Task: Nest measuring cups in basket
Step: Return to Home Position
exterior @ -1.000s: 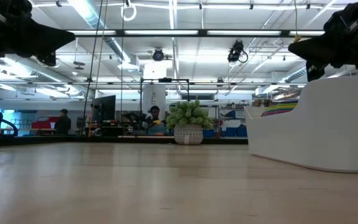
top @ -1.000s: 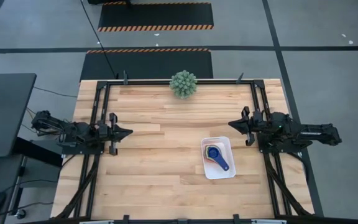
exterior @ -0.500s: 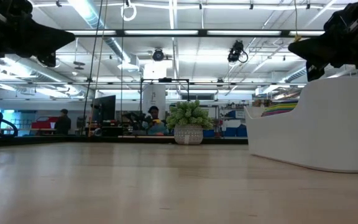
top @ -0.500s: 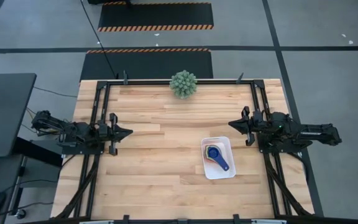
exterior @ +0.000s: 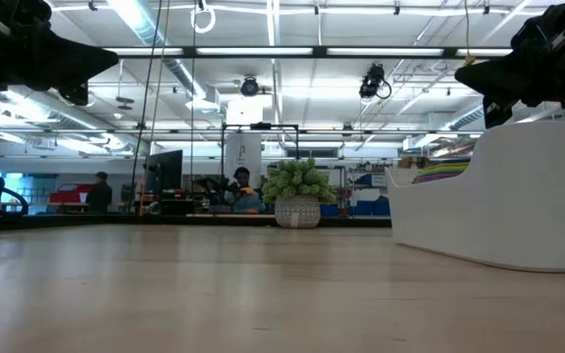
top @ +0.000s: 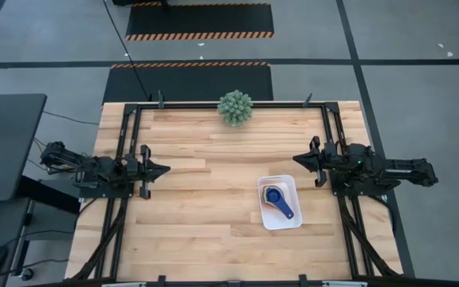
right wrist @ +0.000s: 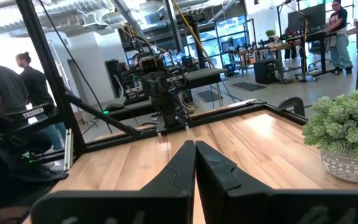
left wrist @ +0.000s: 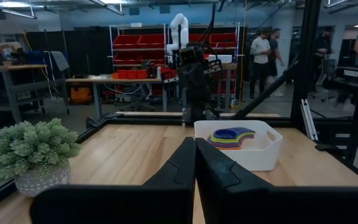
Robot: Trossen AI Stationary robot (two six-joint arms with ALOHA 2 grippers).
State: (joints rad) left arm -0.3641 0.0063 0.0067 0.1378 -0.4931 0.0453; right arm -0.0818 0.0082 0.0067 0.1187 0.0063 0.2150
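The white basket (top: 280, 202) rests on the table's right half, nearer the near edge, and its white wall (exterior: 518, 196) fills the right of the low view. The measuring cups (top: 277, 198) lie nested inside it, a blue one on top; their stacked coloured rims (left wrist: 232, 137) show in the left wrist view. My left gripper (top: 164, 168) hovers shut at the table's left side, far from the basket. My right gripper (top: 298, 162) hovers shut just beyond the basket's far right corner, touching nothing.
A spiky green potted plant (top: 235, 108) stands at the middle of the table's far edge. Black frame rails (top: 229, 104) run along the table's edges. Bare wood lies between the two arms. People (right wrist: 5, 87) stand in the room beyond the table.
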